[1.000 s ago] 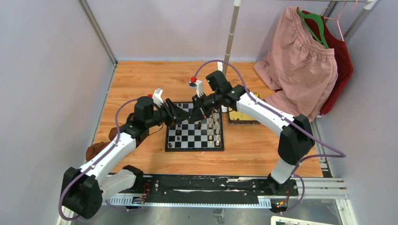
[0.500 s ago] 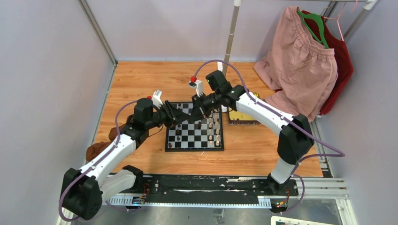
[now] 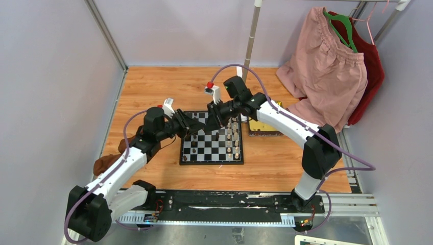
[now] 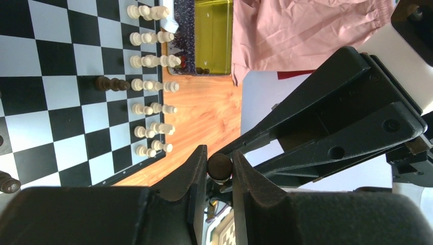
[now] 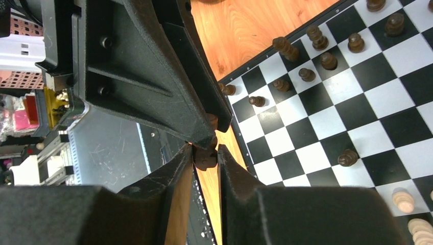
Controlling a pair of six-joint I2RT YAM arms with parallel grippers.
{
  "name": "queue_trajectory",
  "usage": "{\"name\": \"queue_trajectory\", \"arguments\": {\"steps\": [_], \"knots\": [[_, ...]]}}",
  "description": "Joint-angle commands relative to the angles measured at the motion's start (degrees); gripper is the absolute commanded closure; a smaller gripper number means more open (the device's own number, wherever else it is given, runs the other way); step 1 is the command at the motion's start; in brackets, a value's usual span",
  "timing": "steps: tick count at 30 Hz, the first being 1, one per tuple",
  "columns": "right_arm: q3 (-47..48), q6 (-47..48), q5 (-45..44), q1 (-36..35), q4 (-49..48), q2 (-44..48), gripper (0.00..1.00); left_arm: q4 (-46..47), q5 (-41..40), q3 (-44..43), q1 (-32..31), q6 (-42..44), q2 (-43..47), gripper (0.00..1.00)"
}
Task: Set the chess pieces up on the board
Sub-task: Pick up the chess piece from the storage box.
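My left fingers [image 4: 201, 159] are clamped on the round end of a dark piece [image 4: 219, 167]; my right fingers [image 5: 186, 159] are pinched just as tightly on a dark piece of their own view; the two sets of tips meet nose to nose, and I cannot tell whether it is one and the same piece between them. Seen from above, this meeting hangs over the far left part of the board [image 3: 212, 153], which lies flat on the wooden counter [image 3: 153, 87]. The cream pieces [image 4: 150, 87] stand upright in two files along the board's right edge; one dark figure stands alone on the square just beside them; the other dark pieces [image 5: 306, 74] are scattered over squares near the left edge. A gold tray [image 4: 214, 35] lies just beyond the board's right side; a pink cloth [image 3: 327, 66] hangs beyond the tray.
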State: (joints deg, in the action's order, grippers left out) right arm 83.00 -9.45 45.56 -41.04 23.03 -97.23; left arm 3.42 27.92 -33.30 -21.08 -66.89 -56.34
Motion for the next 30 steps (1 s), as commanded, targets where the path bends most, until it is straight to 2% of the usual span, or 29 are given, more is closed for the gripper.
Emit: {"name": "queue_trajectory", "arguments": {"steps": [1,9,13,22,30], "knots": [[0.0,0.5,-2.8,1.1,-0.9,2.4,0.71,3.4,0.3,-1.5,1.4,-1.8,1.2,1.00],[-1.8,-1.7,-3.6,2.6,-3.8,5.0,0.69,8.3,-2.0,0.1,3.2,-6.1,1.0,1.00],[-5.1,-6.2,-4.6,3.4,-9.1,7.1,0.69,11.8,-4.0,1.4,3.9,-8.7,1.1,1.00],[-19.2,-34.5,-6.8,5.7,-40.8,9.6,0.68,28.2,-9.5,9.5,4.0,-17.3,1.5,1.00],[-22.0,-52.4,-6.0,5.8,-57.2,4.2,0.68,39.9,-10.6,13.6,4.0,-17.4,0.3,1.00]]}}
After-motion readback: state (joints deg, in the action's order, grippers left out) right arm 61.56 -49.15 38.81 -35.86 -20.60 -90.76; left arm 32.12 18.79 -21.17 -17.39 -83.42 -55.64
